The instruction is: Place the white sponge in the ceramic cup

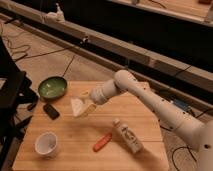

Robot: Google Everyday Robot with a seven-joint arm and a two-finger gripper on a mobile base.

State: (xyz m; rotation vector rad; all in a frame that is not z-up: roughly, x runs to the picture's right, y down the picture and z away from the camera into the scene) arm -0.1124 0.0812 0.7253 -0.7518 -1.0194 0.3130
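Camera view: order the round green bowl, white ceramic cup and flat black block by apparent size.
Green bowl, then ceramic cup, then black block. The gripper holds the cream sponge above the table's centre.
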